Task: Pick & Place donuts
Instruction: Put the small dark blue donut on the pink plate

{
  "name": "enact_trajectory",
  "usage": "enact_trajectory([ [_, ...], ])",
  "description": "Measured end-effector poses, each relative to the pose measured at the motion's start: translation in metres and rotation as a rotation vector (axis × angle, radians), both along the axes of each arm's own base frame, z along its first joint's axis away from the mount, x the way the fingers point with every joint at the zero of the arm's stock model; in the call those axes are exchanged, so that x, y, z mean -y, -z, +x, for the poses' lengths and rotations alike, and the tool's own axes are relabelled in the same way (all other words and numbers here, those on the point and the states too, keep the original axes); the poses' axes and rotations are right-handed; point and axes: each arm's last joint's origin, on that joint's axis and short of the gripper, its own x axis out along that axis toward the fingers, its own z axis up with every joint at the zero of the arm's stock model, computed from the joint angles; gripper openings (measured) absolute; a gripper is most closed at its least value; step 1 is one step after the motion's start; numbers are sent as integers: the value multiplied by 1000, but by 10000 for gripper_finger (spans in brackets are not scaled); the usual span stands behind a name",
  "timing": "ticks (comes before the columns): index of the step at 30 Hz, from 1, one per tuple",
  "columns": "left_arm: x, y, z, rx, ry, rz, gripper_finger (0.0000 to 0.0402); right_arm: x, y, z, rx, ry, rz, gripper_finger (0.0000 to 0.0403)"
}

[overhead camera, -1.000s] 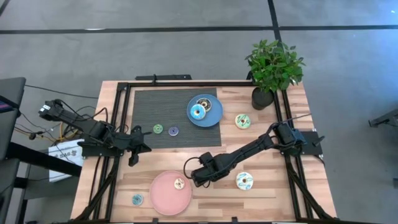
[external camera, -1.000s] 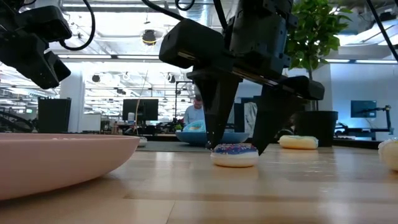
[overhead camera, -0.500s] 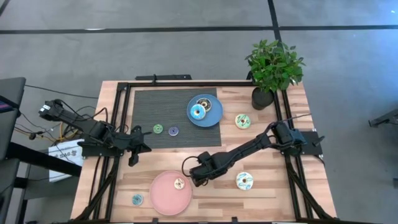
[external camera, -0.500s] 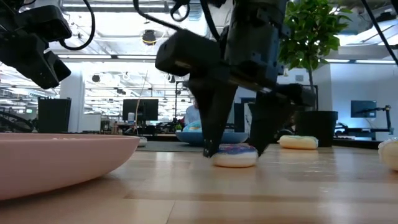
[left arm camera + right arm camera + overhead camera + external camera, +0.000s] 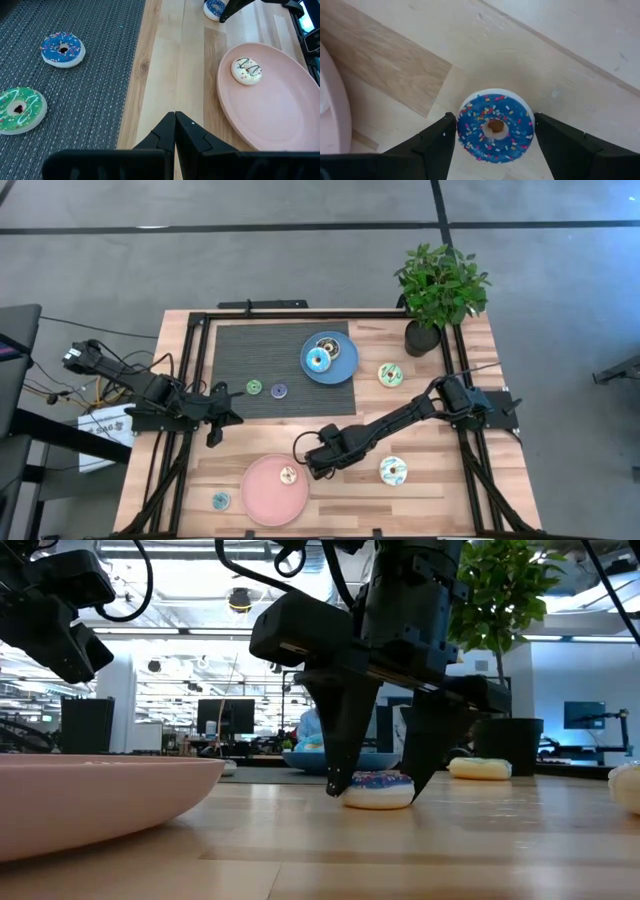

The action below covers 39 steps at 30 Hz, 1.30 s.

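The small blue sprinkled donut (image 5: 495, 126) lies flat on the wood just right of the pink plate (image 5: 258, 498). My right gripper (image 5: 311, 462) is open and points down over it. One fingertip (image 5: 446, 131) stands on each side, close to its rim; whether they touch it, I cannot tell. The low view shows both fingertips down near the table beside this donut (image 5: 377, 789). A tan donut (image 5: 248, 70) lies on the pink plate. My left gripper (image 5: 175, 119) is shut and hovers at the mat's near left corner. The green donut (image 5: 254, 387) and the purple donut (image 5: 279, 390) rest on the mat.
The blue plate (image 5: 346, 370) holds a cyan donut (image 5: 318, 360) and a dark brown donut (image 5: 329, 346). Cream speckled donuts lie at the right (image 5: 390, 374) and near right (image 5: 393, 470). A small cyan donut (image 5: 220, 500) sits near the front left corner. A potted plant (image 5: 440, 290) stands at the far right.
My right gripper has sunk a little, so its fingertips now stand lower beside the blue donut. The donut has stayed where it was.
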Motion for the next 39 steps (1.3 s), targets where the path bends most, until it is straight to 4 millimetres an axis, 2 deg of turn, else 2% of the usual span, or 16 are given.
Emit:
enact_trajectory([
  [6, 0, 0, 0, 0, 0, 0, 0, 0, 0, 0, -1, -1, 0, 257],
  [16, 0, 0, 0, -1, -5, -6, 0, 0, 0, -1, -8, -17, -2, 208],
  [22, 0, 0, 0, -1, -6, -7, 0, 0, -2, 0, 8, -40, 0, 196],
  [28, 0, 0, 0, 0, -5, -8, 0, 6, -28, -1, 75, -37, 8, 198],
  [31, 0, 0, 0, 2, -5, -9, 0, 5, -42, 5, 192, -52, 11, 198],
  [37, 0, 0, 0, 6, -1, -5, 0, -7, -72, 37, 654, -234, 29, 191],
  [39, 0, 0, 0, 7, -1, -5, 0, -7, -74, 47, 757, -253, 16, 189],
])
